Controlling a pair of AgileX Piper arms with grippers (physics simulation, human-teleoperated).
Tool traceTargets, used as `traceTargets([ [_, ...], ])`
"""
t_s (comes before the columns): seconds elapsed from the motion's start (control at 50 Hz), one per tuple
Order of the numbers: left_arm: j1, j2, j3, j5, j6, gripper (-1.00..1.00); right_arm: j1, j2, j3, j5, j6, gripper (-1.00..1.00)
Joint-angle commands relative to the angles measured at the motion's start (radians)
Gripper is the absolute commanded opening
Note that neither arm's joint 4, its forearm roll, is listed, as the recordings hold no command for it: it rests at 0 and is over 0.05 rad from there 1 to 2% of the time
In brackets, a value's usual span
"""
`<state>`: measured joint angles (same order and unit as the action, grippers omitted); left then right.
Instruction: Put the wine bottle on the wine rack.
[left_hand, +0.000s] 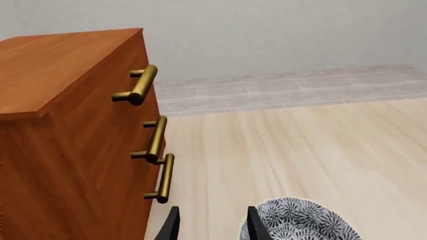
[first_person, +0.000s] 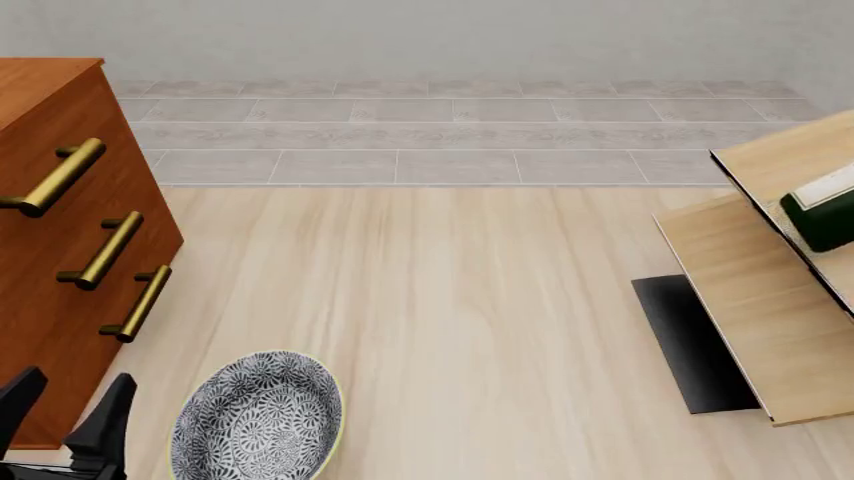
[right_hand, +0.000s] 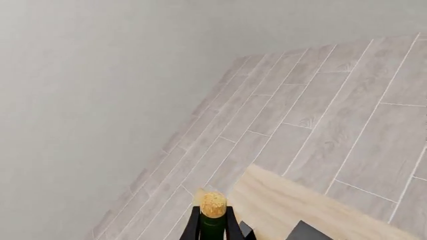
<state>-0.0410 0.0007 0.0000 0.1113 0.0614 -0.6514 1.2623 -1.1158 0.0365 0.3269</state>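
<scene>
Cork-topped wine bottle (right_hand: 213, 220) sits clamped at the neck in the right hand (right_hand: 213, 227), its base over the wine rack (first_person: 761, 300). Glass: heavy, slick, breakable. Left hand (first_person: 60, 415) hangs open.

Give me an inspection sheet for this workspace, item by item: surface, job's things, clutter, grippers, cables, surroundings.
Surface: pale wood table, bare across the middle.
Job's things: wine bottle, cork up, sits between the right gripper's fingers; in the front view only its green base with the white label shows against the wine rack at the table's right edge.
Clutter: patterned bowl near left; drawer cabinet far left.
Grippers: left gripper open, holding nothing, beside the bowl; right gripper shut on the bottle's neck.
Cables: nothing seen.
Surroundings: grey tiled floor, plain grey wall.
</scene>
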Motion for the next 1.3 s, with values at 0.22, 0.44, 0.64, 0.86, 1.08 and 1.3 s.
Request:
traceTargets([
  [0.22,0.003,0.0,0.0,0.007,0.001,1.0,0.002,0.071,0.032,-0.013,-0.002,-1.0],
  [0.44,0.006,0.0,0.0,0.01,0.0,1.0,0.006,0.083,0.034,-0.013,-0.009,-1.0],
  [0.64,0.01,0.0,0.0,0.011,-0.001,1.0,-0.009,0.096,0.034,-0.016,-0.006,-1.0],
  [0.86,0.013,0.0,0.0,0.011,0.001,1.0,-0.023,0.113,0.043,-0.028,-0.01,-1.0],
  [1.08,0.014,0.0,0.0,0.01,0.002,1.0,-0.024,0.126,0.051,-0.035,-0.007,-1.0],
  [1.3,0.011,0.0,0.0,0.012,0.011,1.0,-0.033,0.128,0.066,-0.047,-0.001,-1.0],
])
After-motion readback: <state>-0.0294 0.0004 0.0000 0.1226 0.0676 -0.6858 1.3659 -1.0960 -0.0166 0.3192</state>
